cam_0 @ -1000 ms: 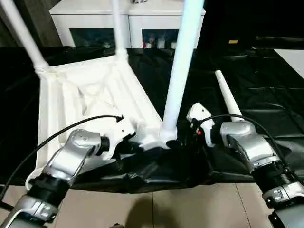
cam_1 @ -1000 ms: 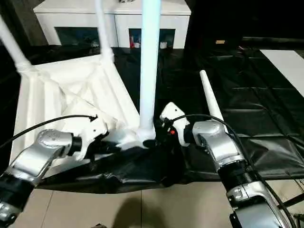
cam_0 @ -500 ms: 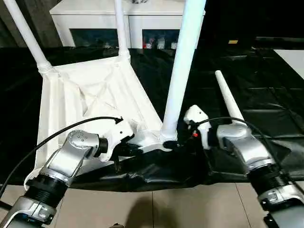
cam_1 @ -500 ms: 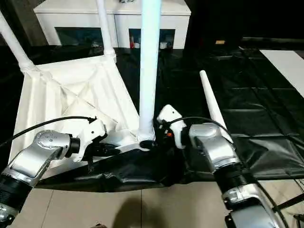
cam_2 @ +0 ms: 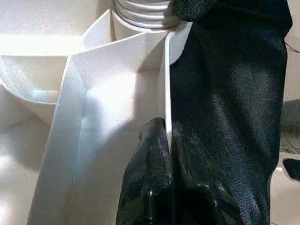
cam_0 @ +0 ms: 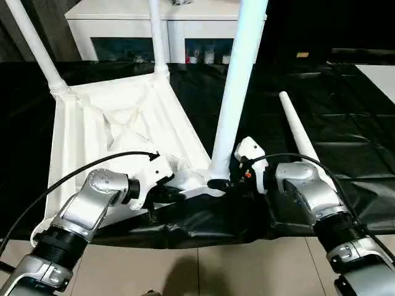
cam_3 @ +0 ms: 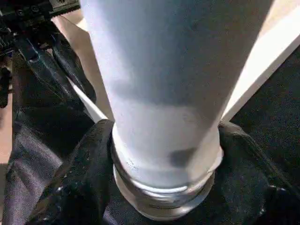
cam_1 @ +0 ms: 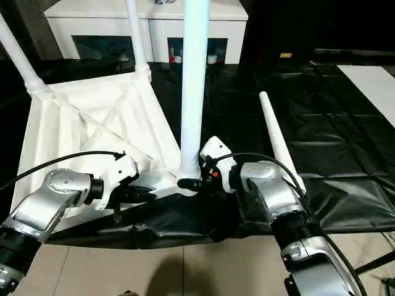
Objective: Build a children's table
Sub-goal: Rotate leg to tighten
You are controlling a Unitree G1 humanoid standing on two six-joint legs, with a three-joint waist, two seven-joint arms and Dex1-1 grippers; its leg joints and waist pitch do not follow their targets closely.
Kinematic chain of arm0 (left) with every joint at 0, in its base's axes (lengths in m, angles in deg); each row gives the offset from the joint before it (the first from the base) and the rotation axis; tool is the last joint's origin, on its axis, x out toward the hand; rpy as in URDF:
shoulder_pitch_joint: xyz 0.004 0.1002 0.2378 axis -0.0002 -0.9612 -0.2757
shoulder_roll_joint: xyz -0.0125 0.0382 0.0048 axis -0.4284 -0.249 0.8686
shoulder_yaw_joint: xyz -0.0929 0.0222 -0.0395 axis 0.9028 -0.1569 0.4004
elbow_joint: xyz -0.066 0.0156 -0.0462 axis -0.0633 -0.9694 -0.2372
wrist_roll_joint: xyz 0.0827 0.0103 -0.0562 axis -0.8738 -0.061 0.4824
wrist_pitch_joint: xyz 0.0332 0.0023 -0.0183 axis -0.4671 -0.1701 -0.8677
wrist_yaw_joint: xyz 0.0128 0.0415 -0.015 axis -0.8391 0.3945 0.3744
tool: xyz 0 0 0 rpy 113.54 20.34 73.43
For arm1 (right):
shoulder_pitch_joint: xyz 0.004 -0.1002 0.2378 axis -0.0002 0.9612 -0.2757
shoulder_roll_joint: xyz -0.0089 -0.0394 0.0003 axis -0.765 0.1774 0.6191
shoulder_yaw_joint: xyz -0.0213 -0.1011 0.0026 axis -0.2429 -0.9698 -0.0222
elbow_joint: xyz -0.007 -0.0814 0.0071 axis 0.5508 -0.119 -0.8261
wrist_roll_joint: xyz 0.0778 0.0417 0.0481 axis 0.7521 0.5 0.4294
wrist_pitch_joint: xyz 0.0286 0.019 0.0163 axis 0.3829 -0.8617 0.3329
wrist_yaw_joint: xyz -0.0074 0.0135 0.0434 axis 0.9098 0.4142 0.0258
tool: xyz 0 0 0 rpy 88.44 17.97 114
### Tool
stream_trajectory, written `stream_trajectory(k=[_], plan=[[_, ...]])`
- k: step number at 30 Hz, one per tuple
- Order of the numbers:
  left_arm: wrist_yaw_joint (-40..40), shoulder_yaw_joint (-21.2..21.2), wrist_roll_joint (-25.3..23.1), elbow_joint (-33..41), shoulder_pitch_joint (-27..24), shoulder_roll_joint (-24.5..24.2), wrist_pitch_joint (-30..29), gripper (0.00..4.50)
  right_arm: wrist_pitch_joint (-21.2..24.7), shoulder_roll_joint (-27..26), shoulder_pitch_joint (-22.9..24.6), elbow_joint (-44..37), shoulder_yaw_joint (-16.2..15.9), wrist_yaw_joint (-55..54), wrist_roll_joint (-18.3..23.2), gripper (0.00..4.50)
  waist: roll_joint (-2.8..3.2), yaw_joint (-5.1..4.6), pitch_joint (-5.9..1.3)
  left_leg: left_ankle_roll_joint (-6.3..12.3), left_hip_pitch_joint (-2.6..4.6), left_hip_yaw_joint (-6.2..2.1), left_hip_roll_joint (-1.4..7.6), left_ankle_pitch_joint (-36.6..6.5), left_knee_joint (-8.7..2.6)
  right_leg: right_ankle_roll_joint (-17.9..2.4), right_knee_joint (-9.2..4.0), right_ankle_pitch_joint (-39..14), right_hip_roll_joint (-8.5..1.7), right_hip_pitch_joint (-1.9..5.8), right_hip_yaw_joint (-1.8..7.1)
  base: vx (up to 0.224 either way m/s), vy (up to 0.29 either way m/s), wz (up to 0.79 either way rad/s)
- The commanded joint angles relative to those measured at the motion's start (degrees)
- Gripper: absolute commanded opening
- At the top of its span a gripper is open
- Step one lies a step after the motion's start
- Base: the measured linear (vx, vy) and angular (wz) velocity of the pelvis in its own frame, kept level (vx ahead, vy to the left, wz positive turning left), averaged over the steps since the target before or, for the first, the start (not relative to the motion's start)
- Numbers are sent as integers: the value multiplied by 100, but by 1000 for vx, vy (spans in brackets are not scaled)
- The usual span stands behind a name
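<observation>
The children's table top lies upside down on the black cover, ribs facing up. Three white legs stand in its corner sockets: two at the back and a near one at the front right corner. Another leg lies loose on the cover to the right. My left gripper is shut on the top's thin front rim beside that corner. My right gripper clasps the near leg's base, its black fingers pressed against both sides of the ribbed collar.
The large table's black cover is wrinkled and hangs over the front edge below my grippers. A white cabinet with glass doors stands behind it. Tiled floor shows under the front edge.
My right gripper has slid left up to the near leg's base and its fingers have drawn in around it. The left gripper has kept its hold on the rim.
</observation>
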Motion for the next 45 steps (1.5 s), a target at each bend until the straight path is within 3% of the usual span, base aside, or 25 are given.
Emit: stream_trajectory(k=[1,5,6,7,9,13,15,17,18,19,20,21,27,29,30,32,35,36,40,45], plan=[[-52,51,53,90,69,130,115,0,-6,-114,-82,124,115,-414,-73,272,13,-29,-392,270,64,-17,170,-622,-358,-1598,-298,146,-326,328,247,0,0,0],[-660,167,-37,-200,145,487,19,0,150,-545,-85,460,360,-1732,-253,272,12,-103,-350,-12,84,-29,155,-1048,-404,-1408,-380,-688,-339,317,260,0,0,0],[-1014,223,-77,-347,201,711,-87,0,335,-828,-112,688,591,-2547,-259,272,7,-109,-352,-42,79,-39,153,-1100,-408,-1372,-384,-795,-347,330,259,0,0,0],[-1014,223,-77,-347,201,711,-87,0,335,-828,-112,688,591,-2547,-259,272,28,-154,-328,-108,95,-32,149,-1216,-426,-1325,-421,-983,-336,291,271,0,0,0],[-1742,342,-151,-610,359,1169,-354,0,542,-1278,-151,1013,888,-3729,-260,272,30,-199,-326,-200,109,-46,139,-1378,-433,-1197,-458,-1393,-343,287,272,0,0,0],[-2366,501,-176,-818,493,1582,-565,0,576,-1628,-197,1178,1155,-4429,-150,272,29,-203,-339,-146,104,-45,126,-1365,-426,-1074,-496,-1553,-343,273,281,0,0,0],[-3199,656,-284,-1142,670,2155,-803,0,373,-2048,-372,1514,1343,-5334,-142,272,35,-222,-344,-134,95,-49,122,-1358,-436,-1013,-502,-1548,-326,259,279,0,0,0],[-3444,694,-325,-1228,712,2308,-812,0,254,-2161,-454,1645,1341,-5540,-180,272,48,-207,-357,-136,120,-49,117,-1350,-429,-1004,-501,-1489,-321,244,281,0,0,0],[-3575,703,-360,-1275,738,2389,-790,0,149,-2244,-523,1740,1308,-5574,-208,272,40,-210,-360,-81,72,-51,108,-1319,-430,-983,-497,-1369,-328,273,278,0,0,0],[-3610,691,-394,-1295,754,2420,-775,0,87,-2298,-569,1785,1286,-5536,-222,272,38,-208,-365,-51,70,-51,104,-1308,-427,-970,-500,-1356,-329,271,275,0,0,0],[-3628,680,-418,-1306,765,2439,-767,0,51,-2335,-600,1813,1274,-5501,-232,328,33,-205,-370,-11,70,-49,99,-1276,-422,-957,-501,-1320,-325,273,275,0,0,0],[-3591,670,-410,-1267,756,2440,-731,0,-44,-2347,-621,1798,1229,-5391,-271,342,37,-198,-375,59,64,-42,95,-1237,-413,-951,-503,-1276,-327,267,281,0,0,0],[-3178,553,-429,-966,614,2166,-651,0,-286,-2206,-661,1642,1185,-4956,-301,389,27,-216,-372,161,4,-56,102,-1146,-437,-894,-500,-1341,-330,287,262,0,0,0],[-2642,396,-389,-671,428,1817,-564,0,-318,-1876,-625,1448,1105,-4350,-263,407,16,-217,-389,175,21,-50,112,-1095,-424,-941,-494,-1276,-343,290,271,0,0,0],[-2444,331,-377,-577,366,1700,-490,0,-299,-1747,-585,1350,1036,-4073,-259,421,16,-215,-394,230,-9,-49,109,-969,-411,-984,-466,-1071,-336,308,266,0,0,0],[-2173,261,-339,-449,283,1554,-397,0,-280,-1545,-512,1244,877,-3683,-327,421,32,-202,-394,299,26,-31,120,-913,-396,-1082,-466,-913,-324,275,265,0,0,0],[-1470,112,-201,-155,99,1181,-136,0,-237,-1059,-315,999,639,-2679,-358,421,43,-169,-395,364,13,-23,140,-785,-389,-1238,-420,-590,-326,291,261,0,0,0],[-1252,75,-140,-71,49,1083,-46,0,-227,-945,-266,928,611,-2418,-326,421,48,-130,-407,386,44,-19,152,-813,-380,-1268,-414,-547,-325,285,262,0,0,0],[-408,2,169,345,-136,650,-39,0,-548,-212,-6,513,150,-1103,-461,421,74,-94,-399,391,61,-15,184,-903,-384,-1368,-385,-408,-313,270,248,0,0,0],[123,5,275,462,-165,269,-68,0,-457,347,119,91,33,-78,-203,421,65,-58,-403,429,54,-11,173,-835,-382,-1448,-369,-208,-307,296,251,0,0,0]])
